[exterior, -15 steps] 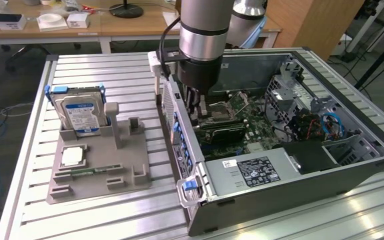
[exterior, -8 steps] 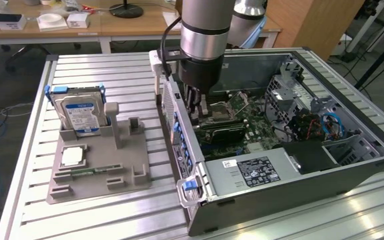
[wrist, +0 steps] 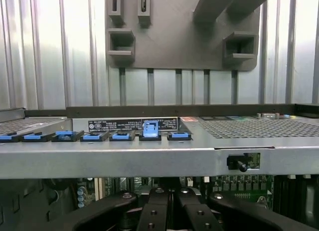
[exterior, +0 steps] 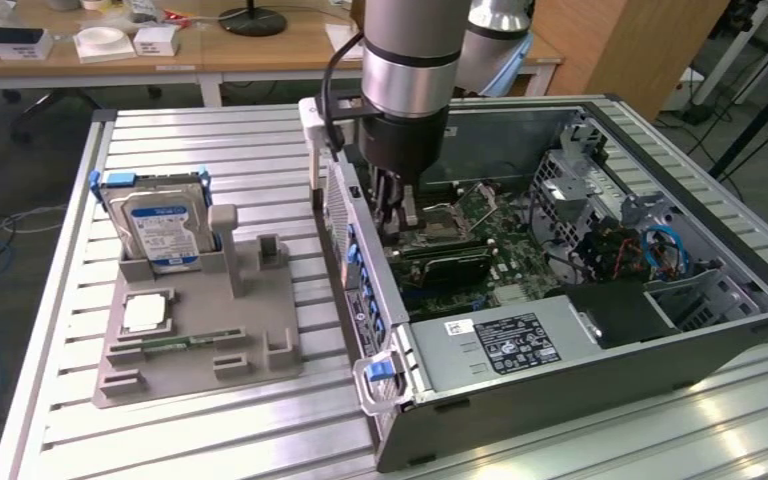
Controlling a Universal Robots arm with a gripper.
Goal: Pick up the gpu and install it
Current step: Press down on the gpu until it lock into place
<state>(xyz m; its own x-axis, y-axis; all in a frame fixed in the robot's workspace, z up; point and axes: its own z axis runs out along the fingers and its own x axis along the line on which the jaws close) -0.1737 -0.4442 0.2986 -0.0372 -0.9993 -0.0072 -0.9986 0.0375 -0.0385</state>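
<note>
Station: ribbed aluminium table [exterior: 224, 440] carrying an open dark-grey desktop computer case [exterior: 558, 400] lying on its side, and a flat grey plastic parts fixture [exterior: 197, 350] on the exterior view's left, well apart from the case.

Fixture contents: a boxy silver hard drive with a blue-white label [exterior: 160, 232] stood upright in its cradle. A small square silver chip [exterior: 144, 312] lay flat nearer the front. A narrow green memory stick [exterior: 177, 343] lay flat just beside it. The two upright slotted posts [exterior: 228, 245] next to the drive held nothing.

Arm: the silver-and-black robot arm [exterior: 411, 60] reached straight down into the case. The black two-finger gripper [exterior: 404, 225] hung over the green motherboard [exterior: 518, 260], close behind the case's rear wall. In the wrist view the gripper [wrist: 172, 193] had its fingers [wrist: 155, 211] drawn together, i.e. closed.

Task part: the gpu [exterior: 448, 264], a thin flat card showing a dark face with a green edge, sat inside the case on the motherboard, directly under the fingertips. The fingers were not pinching its top edge.

The wrist view also showed the row of blue slot latches [wrist: 122, 136] along the rear wall, with the fixture beyond.
</note>
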